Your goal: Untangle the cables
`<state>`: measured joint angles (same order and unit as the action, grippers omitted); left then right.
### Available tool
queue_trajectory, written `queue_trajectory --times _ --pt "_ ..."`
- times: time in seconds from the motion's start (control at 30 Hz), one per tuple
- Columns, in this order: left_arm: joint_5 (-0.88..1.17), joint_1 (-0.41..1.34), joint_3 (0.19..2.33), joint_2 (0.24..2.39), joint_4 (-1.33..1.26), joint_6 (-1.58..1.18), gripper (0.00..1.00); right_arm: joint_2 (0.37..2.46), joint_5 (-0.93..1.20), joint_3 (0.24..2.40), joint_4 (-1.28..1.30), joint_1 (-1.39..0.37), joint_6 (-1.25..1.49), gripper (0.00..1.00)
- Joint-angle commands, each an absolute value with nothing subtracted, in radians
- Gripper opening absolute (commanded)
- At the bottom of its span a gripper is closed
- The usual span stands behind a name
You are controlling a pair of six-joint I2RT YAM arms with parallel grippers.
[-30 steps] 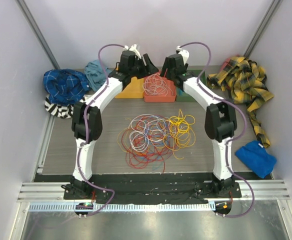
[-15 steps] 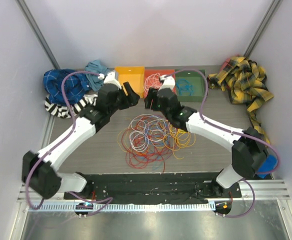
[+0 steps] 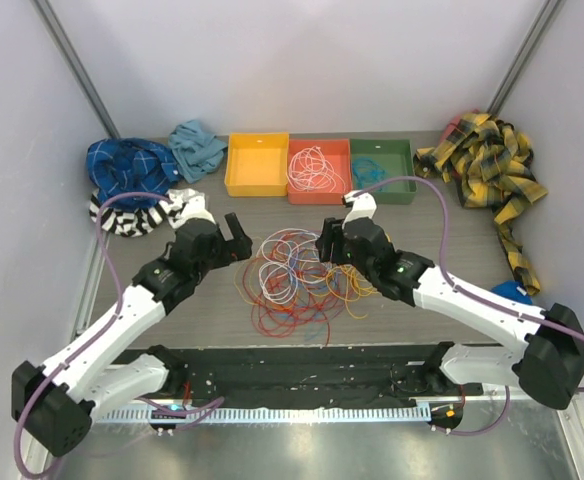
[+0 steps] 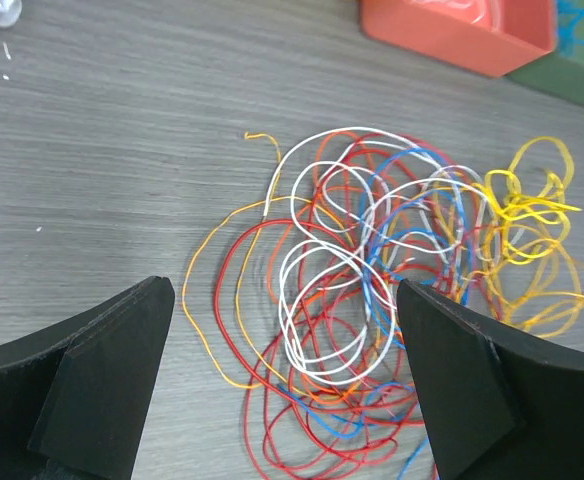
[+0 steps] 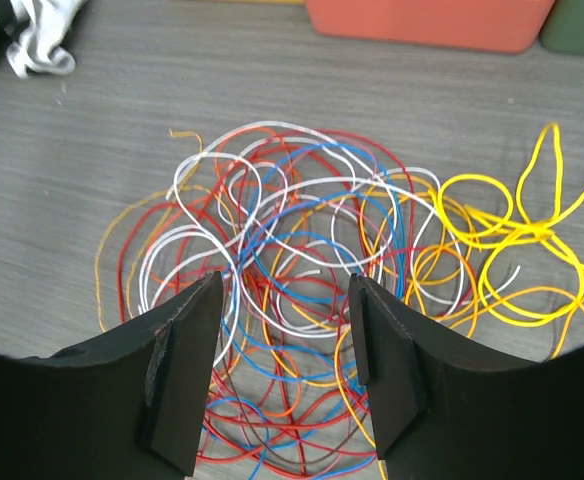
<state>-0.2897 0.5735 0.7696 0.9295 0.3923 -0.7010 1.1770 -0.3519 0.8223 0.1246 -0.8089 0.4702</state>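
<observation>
Grey woodgrain table [image 3: 202, 300] across the middle of the top view. On it, mid-frame, the cables [image 3: 302, 275] in one loose tangle, with red, orange, white and blue loops overlapping and yellow ones bunched at the right side.

Just beside the tangle's upper left edge, the left gripper [image 3: 238, 240], jaws spread wide and nothing between them. In the left wrist view, same gripper [image 4: 284, 290] low in frame, with the cables [image 4: 362, 300] showing through the broad gap, well clear of both fingers.

At the tangle's upper right, the right gripper [image 3: 327, 245], jaws apart but narrower. In the right wrist view [image 5: 284, 285], red, white and blue loops of the cables [image 5: 292, 220] visible beyond the gap, no strand seen pinched.

Farther back, upper middle of the top view, three trays in a row:
- yellow tray [image 3: 257, 165], bare inside
- red tray [image 3: 320, 143], holding white cables [image 3: 312, 170]
- green tray [image 3: 384, 144], holding a blue cable [image 3: 370, 170]

Upper left, blue plaid cloth [image 3: 127, 170], striped cloth [image 3: 122, 215] and teal cloth [image 3: 197, 148]. Upper right, yellow plaid cloth [image 3: 487, 165].
</observation>
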Motion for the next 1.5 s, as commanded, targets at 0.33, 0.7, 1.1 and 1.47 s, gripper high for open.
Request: queue_trajectory --times 0.33,0.7,1.1,1.47 --pt "-0.210 0.522 0.926 1.505 0.203 -0.759 0.36 1.151 -0.379 0.810 0.087 -0.819 0.462 0.59" --pt "-0.166 0.519 0.979 1.621 0.115 -0.730 0.50 1.092 -0.393 0.739 0.092 -0.819 0.448 0.58" --pt "-0.175 0.515 1.003 1.706 0.132 -0.721 0.38 1.095 -0.408 0.730 0.090 -0.819 0.445 0.58" --pt "-0.183 0.506 0.996 1.687 0.118 -0.719 0.27 1.111 -0.402 0.716 0.089 -0.819 0.459 0.58"
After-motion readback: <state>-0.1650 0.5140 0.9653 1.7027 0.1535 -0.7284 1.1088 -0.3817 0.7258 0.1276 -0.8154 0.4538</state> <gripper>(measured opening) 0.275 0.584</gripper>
